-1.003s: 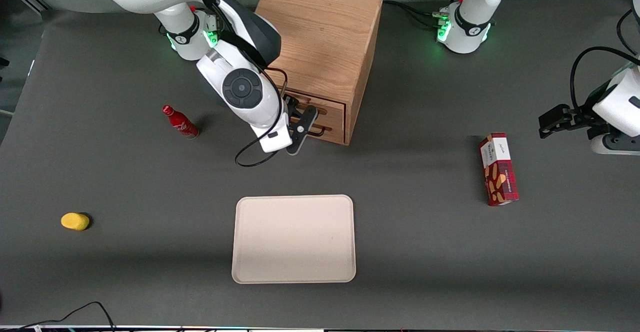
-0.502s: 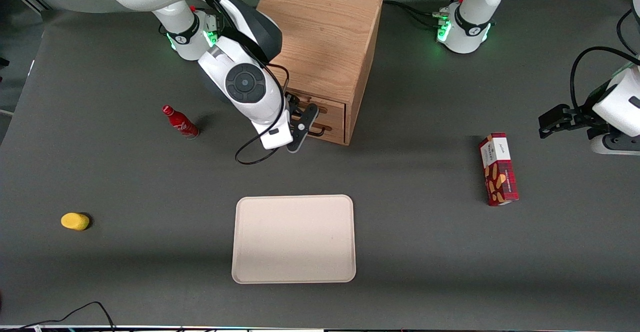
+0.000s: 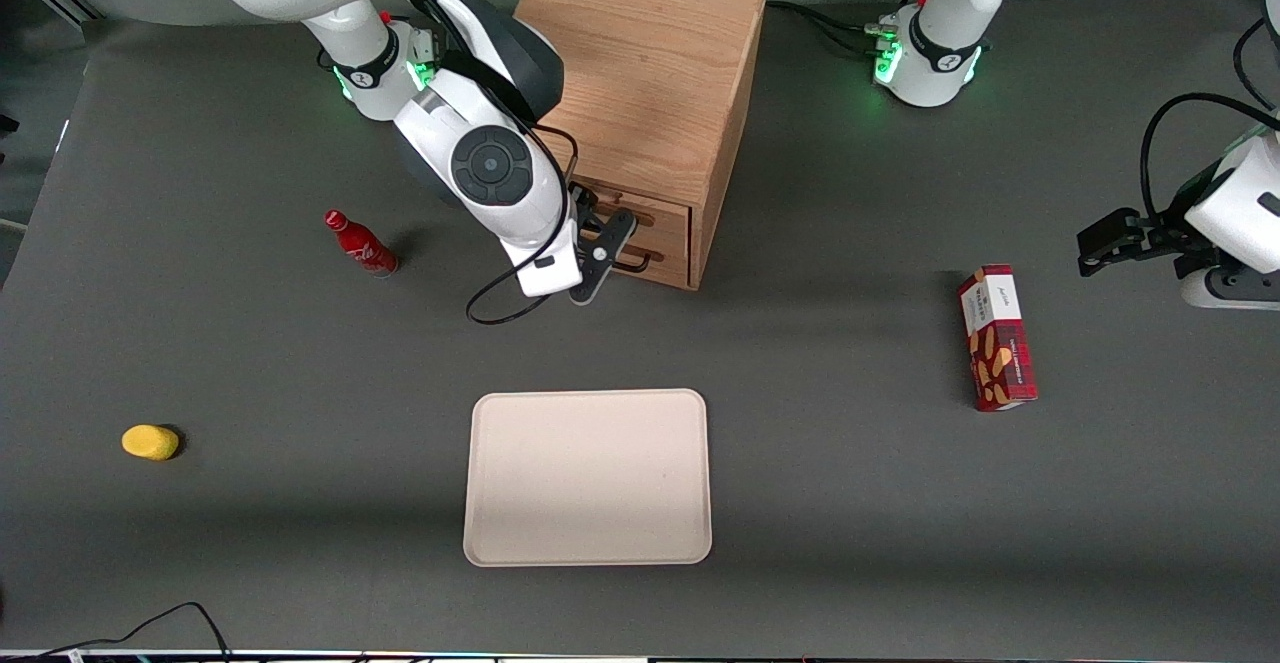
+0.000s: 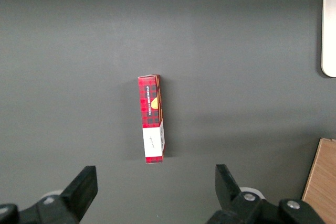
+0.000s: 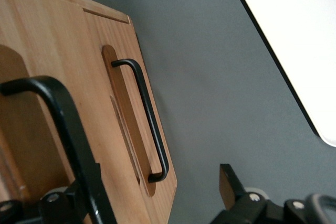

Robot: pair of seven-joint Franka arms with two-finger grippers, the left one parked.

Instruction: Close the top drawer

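Gripper (image 3: 616,243) has nudged inward over the last second, fingers spread, pressing at the top drawer (image 3: 655,213) in the cabinet (image 3: 650,73), upper middle of the front view. The drawer looks almost flush, so the job looks nearly done.

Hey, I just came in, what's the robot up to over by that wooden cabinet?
The right arm has its gripper right at the front of the cabinet, up against the drawer handles. It is working on the top drawer, which sits about flush with the cabinet front, so it looks closed or nearly so. The lower drawer is shut. The tray, red bottle, snack box and yellow object lie apart on the table, untouched.
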